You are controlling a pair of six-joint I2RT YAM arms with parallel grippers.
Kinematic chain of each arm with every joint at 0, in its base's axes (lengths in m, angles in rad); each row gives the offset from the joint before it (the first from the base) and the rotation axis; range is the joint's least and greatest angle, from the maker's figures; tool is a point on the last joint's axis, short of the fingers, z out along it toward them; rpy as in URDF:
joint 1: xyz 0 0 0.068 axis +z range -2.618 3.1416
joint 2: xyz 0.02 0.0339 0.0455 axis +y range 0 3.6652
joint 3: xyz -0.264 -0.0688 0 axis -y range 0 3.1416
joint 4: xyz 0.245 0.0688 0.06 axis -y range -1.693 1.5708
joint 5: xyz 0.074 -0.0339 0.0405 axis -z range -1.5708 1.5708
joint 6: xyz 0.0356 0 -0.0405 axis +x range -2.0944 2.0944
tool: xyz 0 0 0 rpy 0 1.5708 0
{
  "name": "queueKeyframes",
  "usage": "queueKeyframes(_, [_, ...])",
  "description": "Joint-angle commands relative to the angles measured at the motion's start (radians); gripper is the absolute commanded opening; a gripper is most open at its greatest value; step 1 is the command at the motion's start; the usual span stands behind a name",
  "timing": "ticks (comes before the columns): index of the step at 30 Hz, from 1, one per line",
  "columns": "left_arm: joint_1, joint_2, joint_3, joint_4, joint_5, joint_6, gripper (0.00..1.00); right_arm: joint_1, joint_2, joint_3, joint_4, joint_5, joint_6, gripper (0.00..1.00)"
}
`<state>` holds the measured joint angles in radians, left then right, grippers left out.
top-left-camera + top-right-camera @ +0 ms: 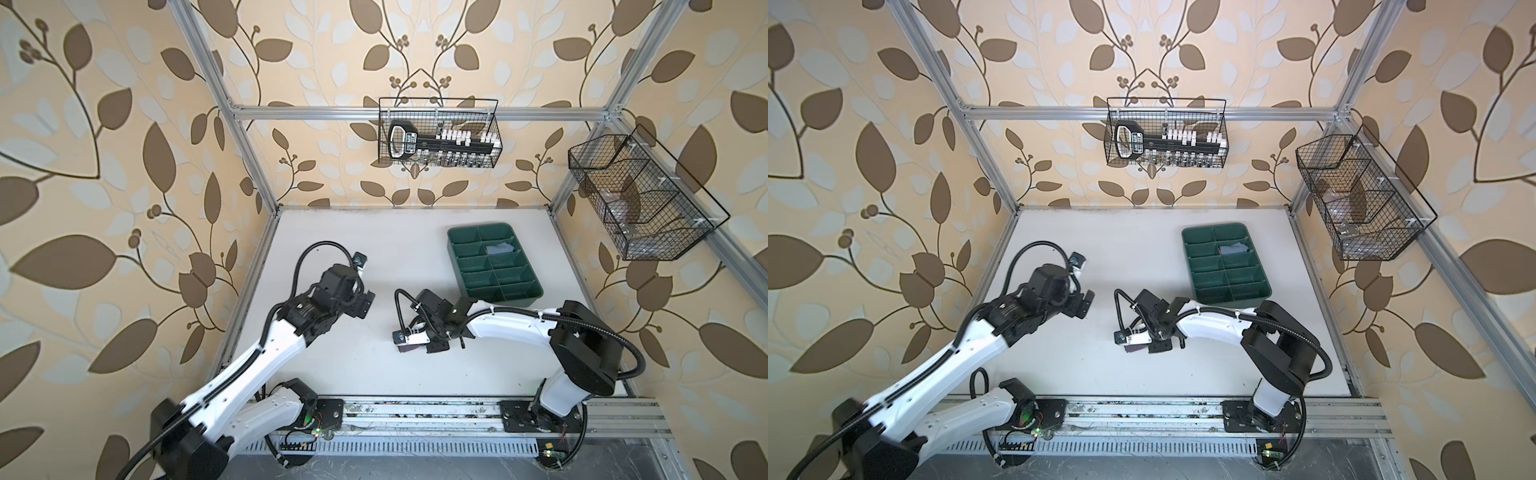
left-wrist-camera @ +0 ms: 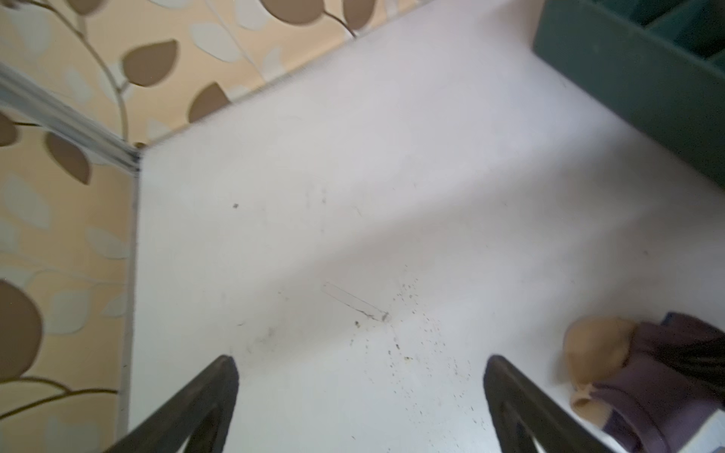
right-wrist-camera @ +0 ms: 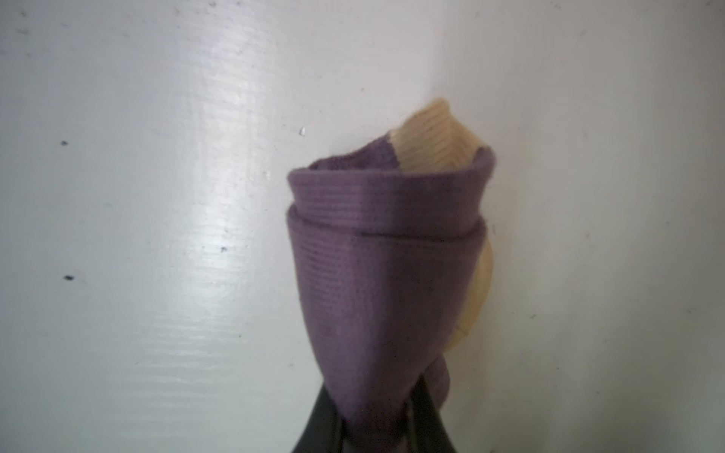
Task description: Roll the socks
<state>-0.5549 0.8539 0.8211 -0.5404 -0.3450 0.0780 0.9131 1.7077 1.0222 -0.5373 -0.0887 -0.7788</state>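
A purple sock (image 3: 388,274) with a tan toe (image 3: 435,137) is loosely folded over. My right gripper (image 3: 372,419) is shut on its lower end, just above the white table. In both top views only a sliver of this sock (image 1: 404,350) (image 1: 1133,349) shows under the right wrist. My left gripper (image 2: 361,364) stands wide open with nothing between its fingers, a little to the left of the sock (image 2: 659,376) and raised off the table (image 1: 365,302). A grey-blue fabric bundle (image 1: 500,248) lies in one compartment of the green tray (image 1: 536,293).
The green divided tray (image 1: 1266,289) (image 2: 627,78) stands at the back right of the table, close behind the right arm. Wire baskets hang on the back wall (image 1: 440,133) and the right wall (image 1: 640,199). Aluminium frame posts edge the table.
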Motion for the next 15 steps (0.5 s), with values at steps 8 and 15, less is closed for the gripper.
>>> queueKeyframes(8, [0.002,-0.247,0.113,-0.289,0.420,0.253,0.91,-0.126,0.221,0.245,-0.472,-0.292,0.053,0.02])
queueKeyframes(15, [-0.167,-0.063,0.205,-0.397,0.314,0.415,0.84,-0.188,0.378,0.371,-0.526,-0.321,0.052,0.04])
